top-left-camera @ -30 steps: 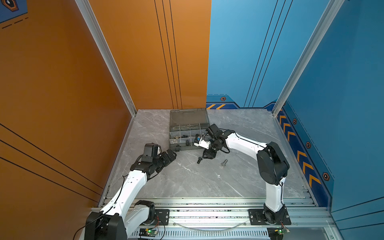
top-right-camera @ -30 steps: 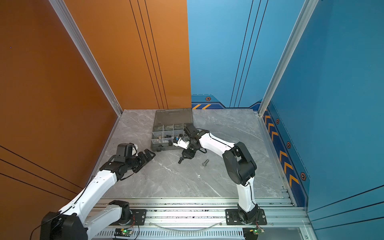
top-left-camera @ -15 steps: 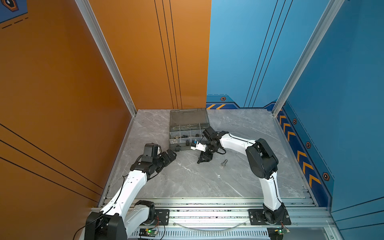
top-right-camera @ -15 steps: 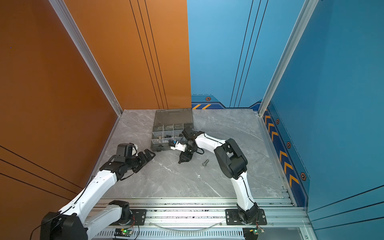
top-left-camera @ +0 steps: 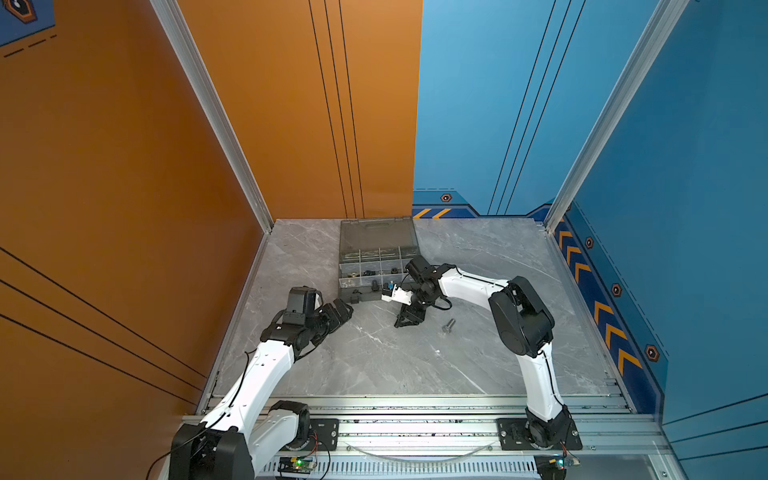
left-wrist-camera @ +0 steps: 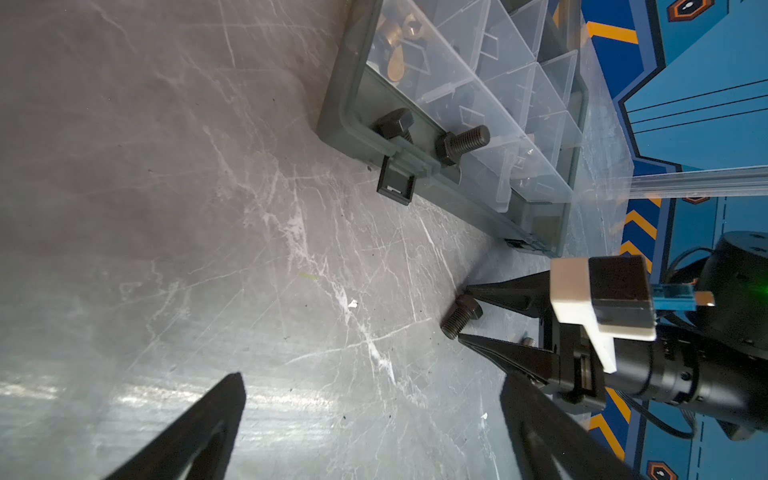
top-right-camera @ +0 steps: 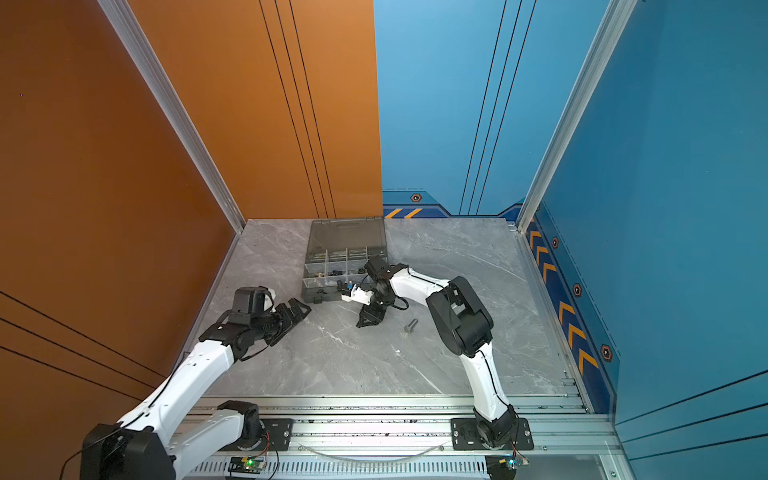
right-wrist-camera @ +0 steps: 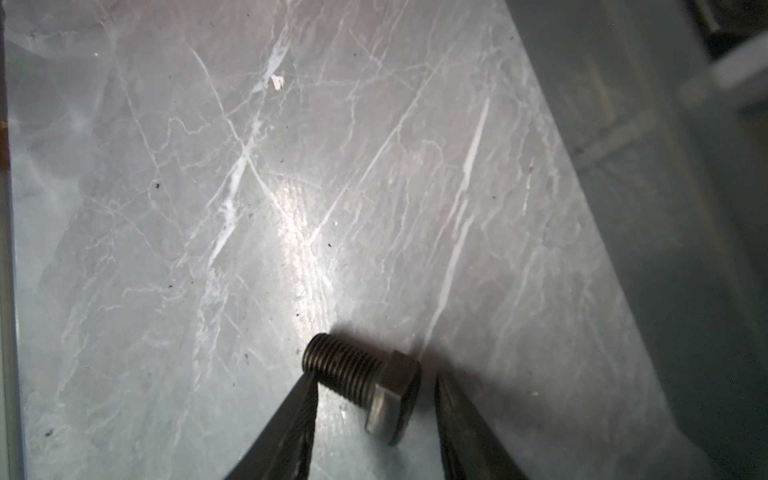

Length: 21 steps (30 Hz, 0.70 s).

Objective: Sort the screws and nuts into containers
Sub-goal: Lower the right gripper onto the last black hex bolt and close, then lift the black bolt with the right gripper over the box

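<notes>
We are looking at a dark grey organiser case point(top-left-camera: 341, 270) standing open at the upper middle of both top views, its smoky lid point(top-left-camera: 376, 232) swung toward the top of the frame. Brass wing nuts point(left-wrist-camera: 399, 62) are sitting in a corner one of its clear-walled compartments point(left-wrist-camera: 498, 83), at the upper middle of the left wrist view. Two black hex bolts point(left-wrist-camera: 459, 143) are lying at the case's front edge. Another black bolt point(right-wrist-camera: 361, 386) is lying on its side outside the case, at the bottom of the right wrist view. A silver bolt point(top-left-camera: 448, 325) is lying right of centre, well apart from the case.

Bits point(top-left-camera: 368, 273) in the case point(top-left-camera: 370, 294) are too small to tell, like the speck point(top-left-camera: 437, 352) at 7 o'clock of the silver bolt point(top-left-camera: 448, 325).
</notes>
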Motion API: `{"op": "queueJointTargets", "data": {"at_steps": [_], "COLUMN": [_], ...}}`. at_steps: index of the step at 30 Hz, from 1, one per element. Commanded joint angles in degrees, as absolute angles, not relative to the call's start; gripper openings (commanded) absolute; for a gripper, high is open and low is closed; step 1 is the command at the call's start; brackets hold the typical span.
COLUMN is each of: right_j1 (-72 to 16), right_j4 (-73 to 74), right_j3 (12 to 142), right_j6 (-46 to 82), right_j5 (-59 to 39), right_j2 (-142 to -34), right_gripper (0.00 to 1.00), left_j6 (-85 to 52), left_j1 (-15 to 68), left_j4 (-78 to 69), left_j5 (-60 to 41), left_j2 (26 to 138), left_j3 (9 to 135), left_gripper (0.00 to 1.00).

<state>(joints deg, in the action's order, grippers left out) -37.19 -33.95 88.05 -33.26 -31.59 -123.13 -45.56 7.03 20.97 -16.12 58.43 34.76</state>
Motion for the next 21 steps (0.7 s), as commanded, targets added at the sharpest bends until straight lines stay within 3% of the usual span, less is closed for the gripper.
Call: {"op": "queueJointTargets", "data": {"at_steps": [1, 16, 21], "right_j1": [-38.4, -41.4, -41.3], "right_j4": [-35.3, -35.5, -35.7], "right_j3": [85.0, 82.4, 82.5], "right_j6": [-33.8, -32.9, -32.3], "right_j5": [-32.5, -29.9, -29.5], "right_j2": [-123.4, -122.6, -122.3], "right_gripper": [0.46, 0.4, 0.25], "left_j6": [-46.0, -46.0, -46.0], "left_j1": [7.0, 7.1, 7.1], "left_j4": [21.9, 21.8, 21.8], "left_j5": [-16.1, -16.1, -16.0], "left_j2": [58.2, 57.8, 57.8], "left_j3": [35.0, 34.5, 34.5], "left_gripper": [0.98, 0.98, 0.98]}}
